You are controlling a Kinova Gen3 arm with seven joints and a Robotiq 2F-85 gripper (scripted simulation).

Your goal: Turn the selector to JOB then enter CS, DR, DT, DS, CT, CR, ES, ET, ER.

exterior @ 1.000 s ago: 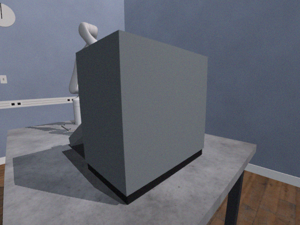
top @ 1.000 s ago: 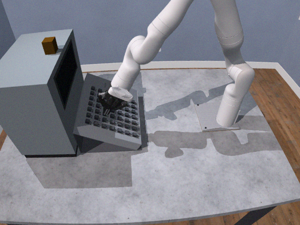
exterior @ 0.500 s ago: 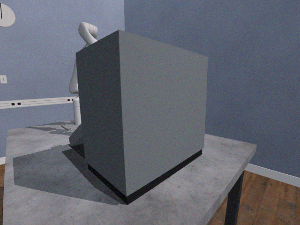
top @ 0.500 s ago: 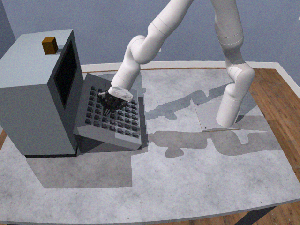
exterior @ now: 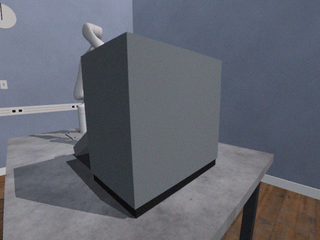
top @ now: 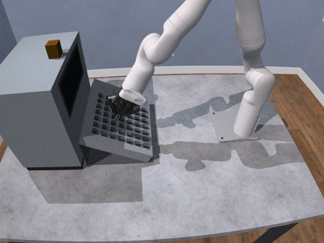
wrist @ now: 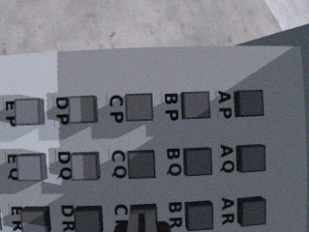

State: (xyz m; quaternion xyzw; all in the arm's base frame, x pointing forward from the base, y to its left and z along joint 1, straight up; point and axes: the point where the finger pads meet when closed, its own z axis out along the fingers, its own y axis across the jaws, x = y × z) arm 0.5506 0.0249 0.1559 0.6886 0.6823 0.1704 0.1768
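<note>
A laboratory-like room, its exact type uncertain: a white jointed arm (top: 162, 44) (exterior: 91, 33) is standing on a stone-grey table (top: 183, 198) (exterior: 180, 217); a clock (exterior: 6, 16) is hanging at ten o'clock in the exterior view, above wall sockets (exterior: 17, 110).

Tabletop (top: 183, 188) (exterior: 46, 222): mottled, stone-like, matt. Floor (top: 292, 96) (exterior: 289, 204): brown wood boards with visible grain. Arm (top: 170, 39) (exterior: 80, 87): smooth, plastic-looking, soft sheen. Cabinet (top: 31, 112) (exterior: 173, 116): smooth, matt. Walls (top: 104, 31) (exterior: 258, 90): matt.

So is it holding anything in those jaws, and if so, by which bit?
No, the jaws are closed on nothing, down over the keypad.
</note>
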